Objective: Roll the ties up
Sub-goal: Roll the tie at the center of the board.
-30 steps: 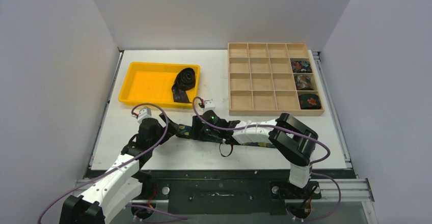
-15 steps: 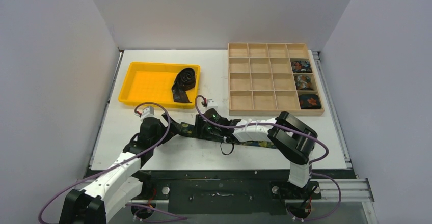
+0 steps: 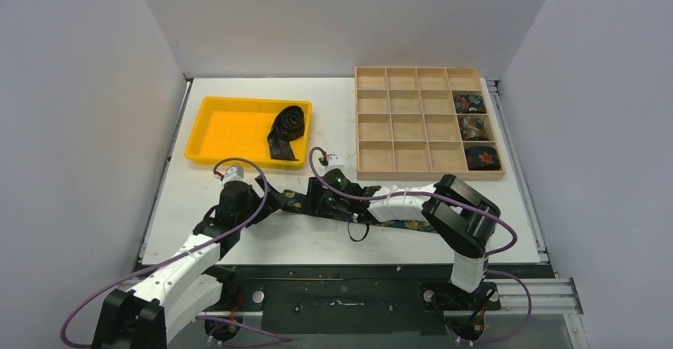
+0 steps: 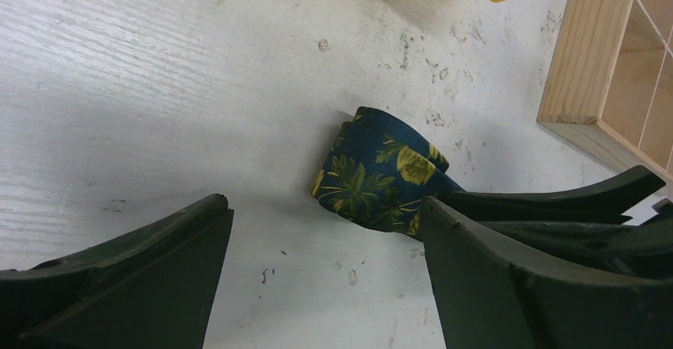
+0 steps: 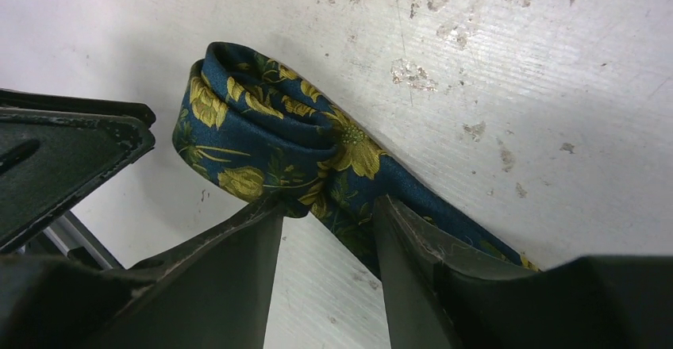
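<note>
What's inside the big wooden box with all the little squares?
In the wooden box, the right column holds a far roll, middle roll and near roll of tie. Other squares look empty. The floor beneath each roll is covered.

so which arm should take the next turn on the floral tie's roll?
Right, probably. The right hand has its fingertips astride the strip just behind the coil of the floral tie, well set to push it over. The left hand stands wide open, the coil near one finger, gripping nothing.
</note>
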